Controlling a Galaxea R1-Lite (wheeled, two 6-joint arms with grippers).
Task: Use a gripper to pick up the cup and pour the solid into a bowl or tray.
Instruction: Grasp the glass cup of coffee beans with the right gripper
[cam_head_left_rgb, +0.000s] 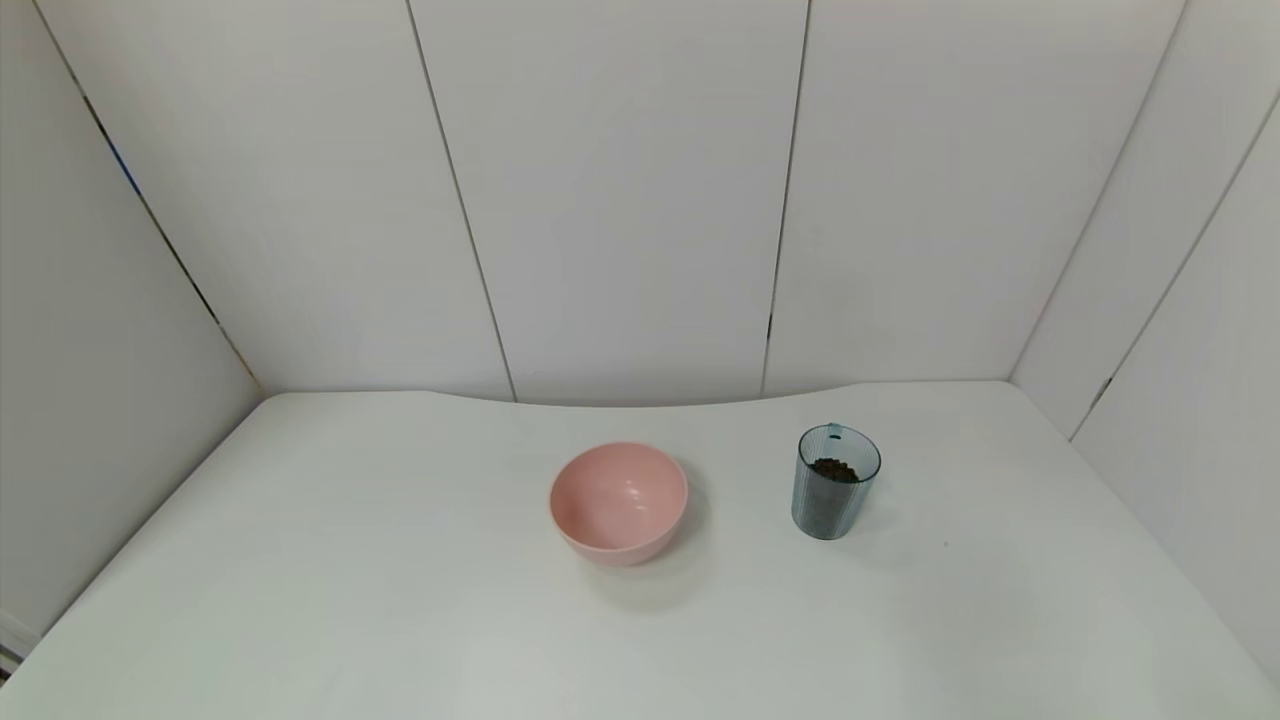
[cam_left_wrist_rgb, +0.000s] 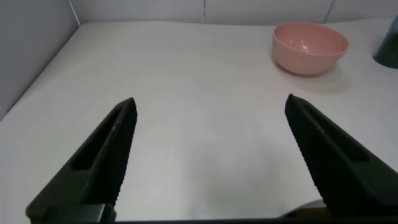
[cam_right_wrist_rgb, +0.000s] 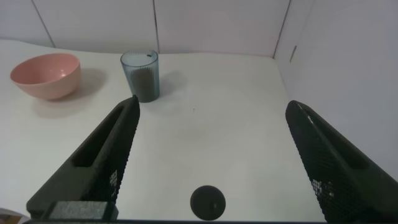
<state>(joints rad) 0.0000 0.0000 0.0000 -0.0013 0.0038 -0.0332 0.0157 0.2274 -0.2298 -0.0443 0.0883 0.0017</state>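
Head view showed a white table (cam_head_left_rgb: 400, 600) with the pink bowl (cam_head_left_rgb: 618, 503) standing upright near its middle and the cup (cam_head_left_rgb: 836, 482) upright to the right of it, the two well apart. The solid (cam_head_left_rgb: 835, 469) sat inside the cup as a heap of dark brown pieces, visible through the open mouth; the bowl's inside looked bare. Neither arm appeared in this view. Left wrist view showed the left gripper (cam_left_wrist_rgb: 211, 155) low over the near left part of the table, its two black jaws spread wide apart with nothing between them but bare tabletop, touching nothing; the bowl (cam_left_wrist_rgb: 310, 47) lay far ahead and to the right, and an edge of the cup (cam_left_wrist_rgb: 388, 50) just showed beyond it. Right wrist view showed the right gripper (cam_right_wrist_rgb: 214, 155) over the near right part of the table, its jaws likewise wide apart and empty; the cup (cam_right_wrist_rgb: 140, 75) stood ahead of it, untouched, with the bowl (cam_right_wrist_rgb: 46, 74) farther left.
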